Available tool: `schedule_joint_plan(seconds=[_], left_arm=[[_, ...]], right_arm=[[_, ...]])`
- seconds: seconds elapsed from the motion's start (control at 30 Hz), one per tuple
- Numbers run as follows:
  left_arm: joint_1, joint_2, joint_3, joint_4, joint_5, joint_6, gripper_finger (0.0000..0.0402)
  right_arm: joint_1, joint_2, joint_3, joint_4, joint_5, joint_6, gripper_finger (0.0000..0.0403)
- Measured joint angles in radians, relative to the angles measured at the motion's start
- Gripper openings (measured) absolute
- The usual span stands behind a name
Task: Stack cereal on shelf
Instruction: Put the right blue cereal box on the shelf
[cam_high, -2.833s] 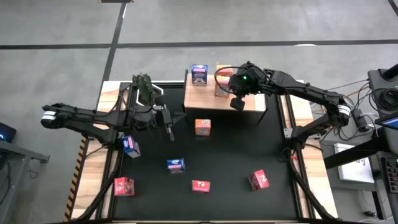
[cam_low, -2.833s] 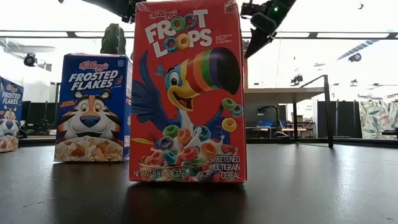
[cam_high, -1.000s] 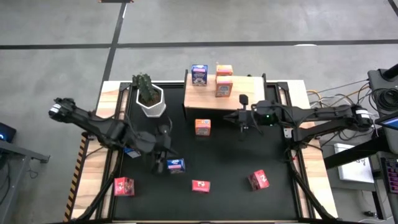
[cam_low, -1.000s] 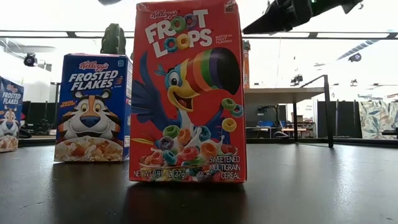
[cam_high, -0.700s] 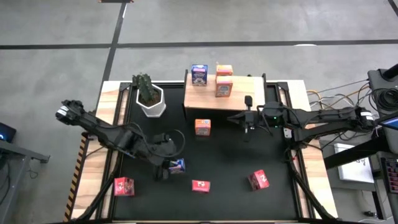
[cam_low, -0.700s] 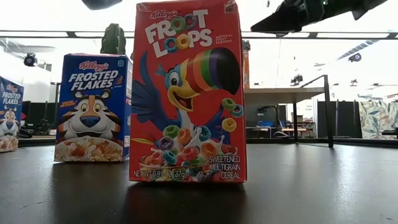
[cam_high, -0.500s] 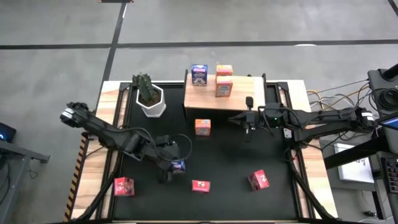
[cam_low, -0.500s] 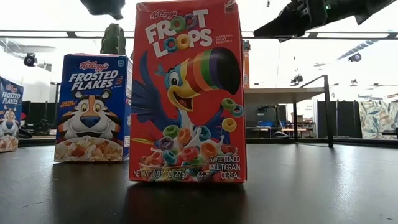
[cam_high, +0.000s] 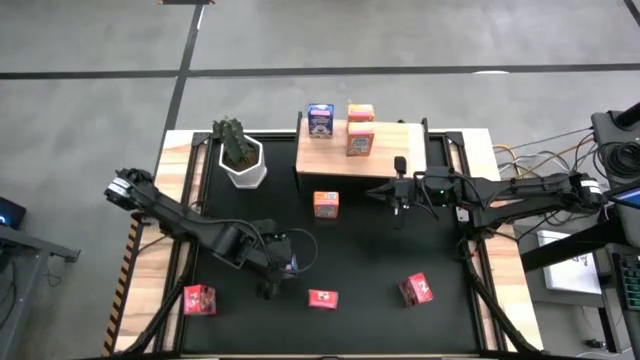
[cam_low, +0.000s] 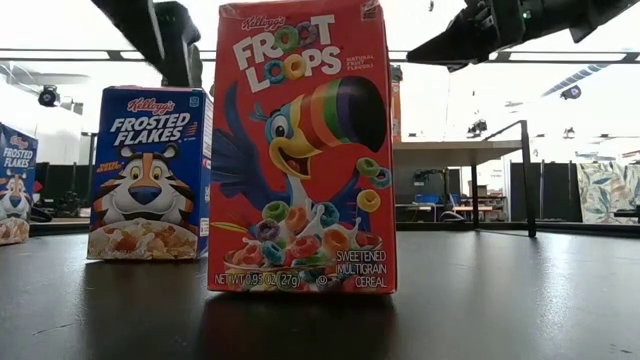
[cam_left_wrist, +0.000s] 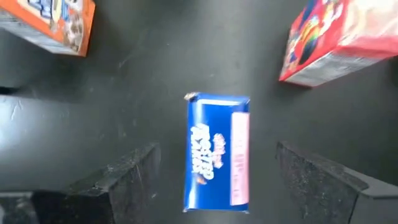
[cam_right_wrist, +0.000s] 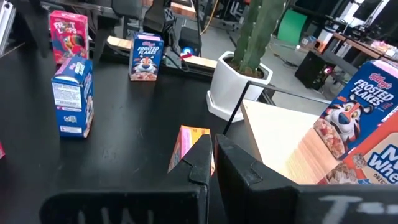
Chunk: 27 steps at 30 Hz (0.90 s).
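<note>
On black mat near table's centre, your left gripper (cam_left_wrist: 214, 180) hangs over blue box (cam_high: 288, 265), fingers spread wide astride it, not gripping. Right gripper (cam_high: 399, 205) waits pinched shut, empty, just off shelf (cam_high: 405, 140). Progress, by my count: three boxes on shelf, one blue, two orange. Six left on mat: three red, two blue, one orange.
</note>
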Motion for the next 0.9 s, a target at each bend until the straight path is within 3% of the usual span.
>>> schedule_joint_plan(seconds=[0.3,0.7,0.9], left_arm=[[0.000,-0.002,-0.112,0.117,0.022,0.006,0.0297],[0.000,-0.008,-0.153,0.172,0.022,0.003,0.0182],[0.000,-0.020,-0.153,0.174,0.022,0.005,0.0144]], right_arm=[[0.000,0.000,0.000,0.000,0.003,0.024,0.0013],[0.000,0.000,0.000,0.000,0.003,0.042,0.0013],[0.000,0.000,0.000,0.000,0.003,0.042,0.0013]])
